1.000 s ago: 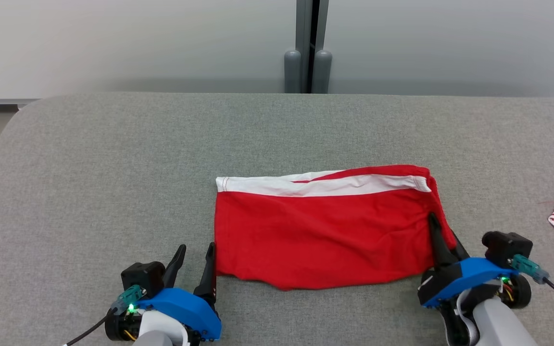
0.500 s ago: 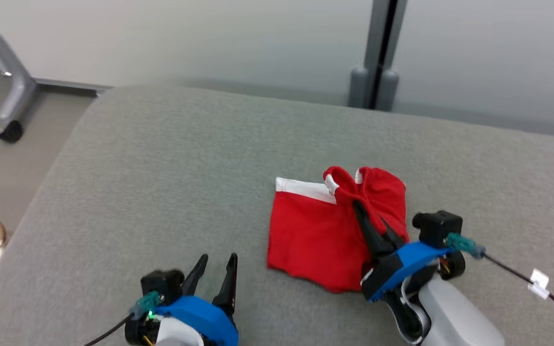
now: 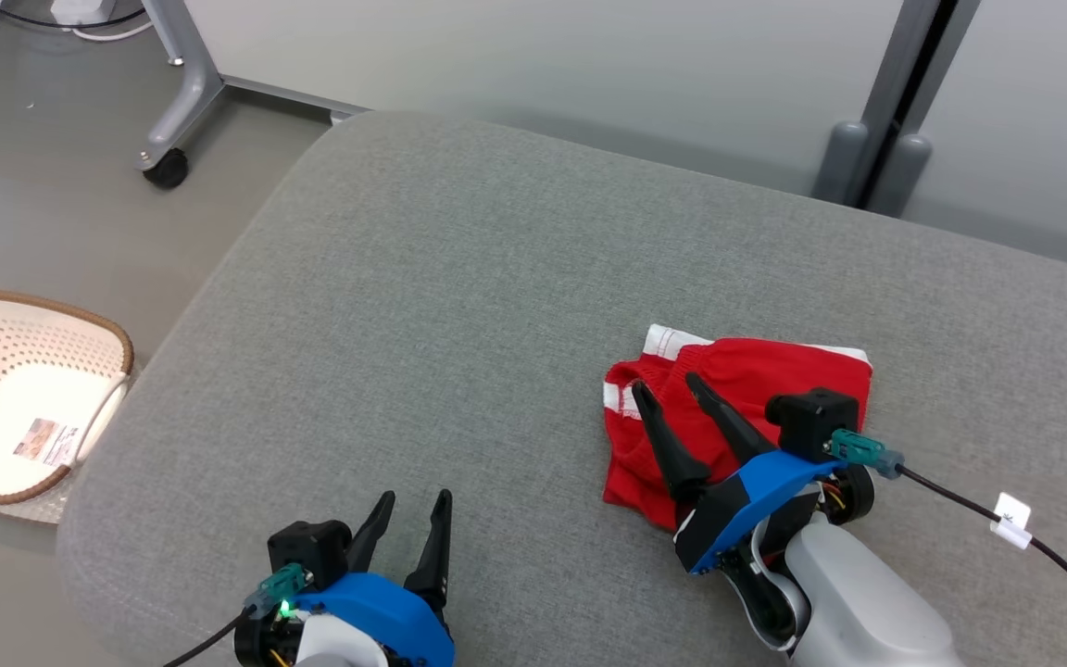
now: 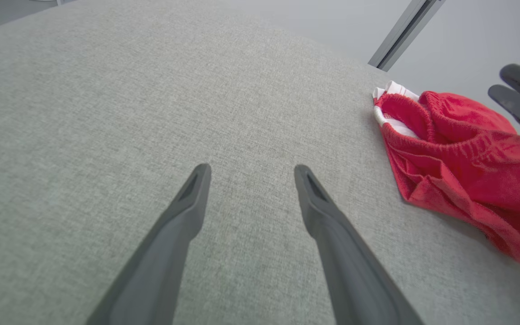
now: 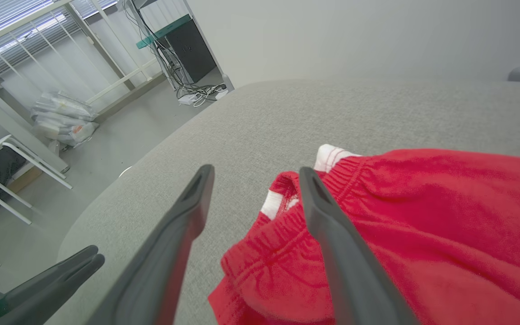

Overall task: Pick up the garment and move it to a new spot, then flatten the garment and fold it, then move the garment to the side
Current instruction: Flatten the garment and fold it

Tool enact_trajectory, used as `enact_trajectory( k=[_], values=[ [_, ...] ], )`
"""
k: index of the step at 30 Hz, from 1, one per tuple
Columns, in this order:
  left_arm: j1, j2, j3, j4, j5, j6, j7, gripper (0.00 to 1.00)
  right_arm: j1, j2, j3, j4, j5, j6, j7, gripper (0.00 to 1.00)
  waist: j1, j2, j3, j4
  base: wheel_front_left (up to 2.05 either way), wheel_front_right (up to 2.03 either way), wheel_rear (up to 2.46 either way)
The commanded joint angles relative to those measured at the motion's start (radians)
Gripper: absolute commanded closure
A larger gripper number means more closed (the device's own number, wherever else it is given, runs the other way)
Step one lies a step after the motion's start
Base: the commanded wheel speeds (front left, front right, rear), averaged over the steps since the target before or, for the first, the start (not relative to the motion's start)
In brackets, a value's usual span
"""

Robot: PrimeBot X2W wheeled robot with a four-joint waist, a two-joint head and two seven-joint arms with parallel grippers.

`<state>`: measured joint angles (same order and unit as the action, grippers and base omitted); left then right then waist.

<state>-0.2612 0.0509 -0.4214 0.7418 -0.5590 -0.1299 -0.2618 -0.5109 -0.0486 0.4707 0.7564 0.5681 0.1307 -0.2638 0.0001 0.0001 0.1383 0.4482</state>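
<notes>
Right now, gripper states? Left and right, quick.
Left gripper: open, holding nothing.
Right gripper: open, holding nothing, fingers spread over the red garment.

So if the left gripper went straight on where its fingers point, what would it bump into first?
Probably just the grey padded surface. The left gripper is open and aims at bare fabric ahead. The red garment lies off to its right, out of that line. Depth is hard to judge, though.
</notes>
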Motion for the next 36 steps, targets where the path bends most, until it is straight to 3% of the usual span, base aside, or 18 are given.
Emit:
enact_trajectory(
  k=[1,5,12,18,25,36],
  values=[
    [-0.003,0.000,0.013,-0.010,0.013,0.001,-0.004,0.00,-0.011,-0.004,-0.006,-0.013,-0.008,0.000,0.000,0.00,-0.0001,-0.0001,-0.004,-0.018,0.00,0.00,0.00],
    [-0.006,0.000,0.052,-0.052,0.052,0.011,-0.004,0.00,0.023,-0.004,-0.063,-0.076,-0.065,0.000,0.000,0.00,-0.0001,-0.0001,-0.011,-0.077,0.00,0.00,0.00],
    [0.031,0.000,0.140,-0.189,0.184,0.062,-0.004,0.00,0.124,-0.002,-0.327,-0.188,-0.330,0.000,0.000,0.00,-0.0001,-0.0001,-0.027,-0.201,0.00,0.00,0.00],
    [0.059,0.000,0.177,-0.229,0.241,0.087,-0.004,0.00,0.212,-0.002,-0.451,-0.225,-0.421,0.000,0.000,0.00,-0.0001,-0.0001,-0.041,-0.288,0.00,0.00,0.00],
    [0.094,0.000,0.214,-0.241,0.282,0.105,-0.004,0.00,0.278,-0.002,-0.497,-0.219,-0.463,0.000,0.000,0.00,-0.0001,-0.0001,-0.060,-0.356,0.00,0.00,0.00],
    [0.189,0.000,0.268,-0.219,0.337,0.112,-0.004,0.00,0.359,-0.003,-0.473,-0.206,-0.442,0.000,0.000,0.00,-0.0001,-0.0001,-0.126,-0.423,0.00,0.00,0.00]
  ],
)
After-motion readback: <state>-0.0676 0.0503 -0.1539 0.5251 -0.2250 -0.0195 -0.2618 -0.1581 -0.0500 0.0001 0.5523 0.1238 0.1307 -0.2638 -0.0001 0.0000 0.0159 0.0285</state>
